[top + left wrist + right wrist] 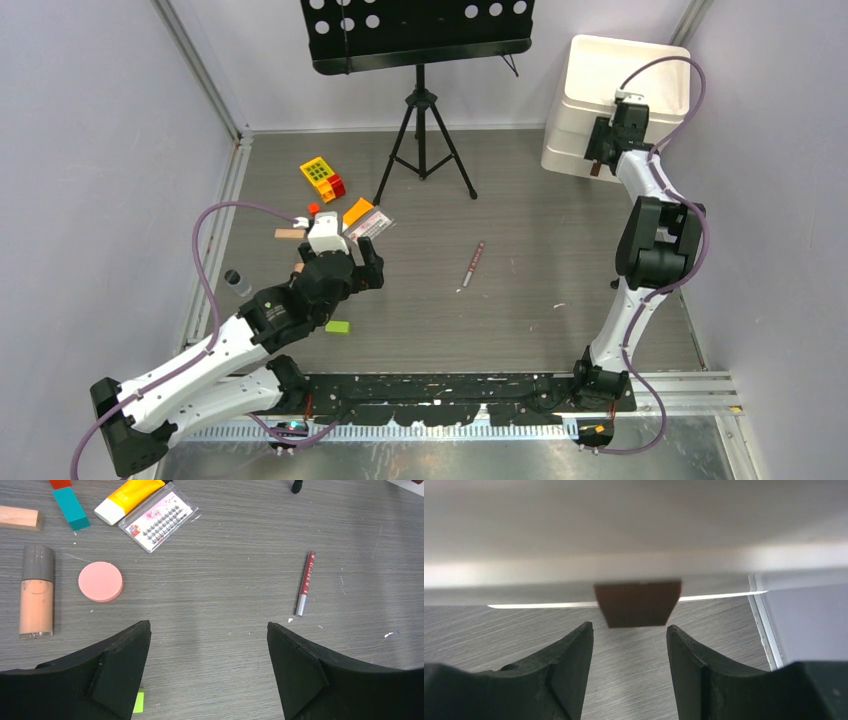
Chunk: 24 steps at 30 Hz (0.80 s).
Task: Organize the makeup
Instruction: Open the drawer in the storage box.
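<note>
While hovering above the desk [225,555], holding left jaws wide, empty, between pink compact [100,581] and red pencil [305,583] lying flat; holding right jaws partly apart before brown tab [638,602] on white drawer box [590,70], gripping nothing.

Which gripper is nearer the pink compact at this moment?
Left. The left gripper hovers close by the pink compact. The right gripper is far off, at the white drawer box.

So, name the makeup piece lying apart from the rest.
The red-and-silver pencil, lying alone; the pink compact, tan bottle, yellow tube and lash case cluster together.
</note>
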Each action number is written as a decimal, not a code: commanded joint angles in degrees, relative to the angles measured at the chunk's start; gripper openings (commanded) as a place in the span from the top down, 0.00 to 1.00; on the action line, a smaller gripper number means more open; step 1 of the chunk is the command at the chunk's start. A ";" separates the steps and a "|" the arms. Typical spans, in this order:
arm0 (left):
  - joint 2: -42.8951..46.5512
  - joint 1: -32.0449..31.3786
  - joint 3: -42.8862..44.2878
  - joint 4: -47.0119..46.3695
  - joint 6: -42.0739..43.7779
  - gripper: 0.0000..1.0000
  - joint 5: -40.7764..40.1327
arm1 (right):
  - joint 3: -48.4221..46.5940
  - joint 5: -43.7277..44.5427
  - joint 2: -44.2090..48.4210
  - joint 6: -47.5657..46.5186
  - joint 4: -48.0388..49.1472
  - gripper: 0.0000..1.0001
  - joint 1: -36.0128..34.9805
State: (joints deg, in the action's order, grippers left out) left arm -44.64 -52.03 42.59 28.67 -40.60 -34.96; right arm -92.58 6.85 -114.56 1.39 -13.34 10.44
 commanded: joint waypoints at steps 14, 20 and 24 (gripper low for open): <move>0.35 0.26 1.83 1.00 1.35 0.12 -2.56 | -7.23 -6.06 -5.80 -0.59 5.52 0.52 1.77; 1.06 0.26 1.75 1.80 1.40 0.12 -3.29 | -7.85 -8.26 -6.10 -0.61 5.78 0.63 1.74; 1.40 0.26 1.63 1.89 1.31 0.11 -3.27 | -7.78 -8.54 -6.20 -0.72 5.61 0.80 1.71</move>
State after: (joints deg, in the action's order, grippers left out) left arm -44.42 -52.03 42.61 30.72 -39.99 -36.42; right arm -97.30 -0.14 -119.39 0.58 -12.51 12.19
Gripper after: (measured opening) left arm 0.884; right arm 0.279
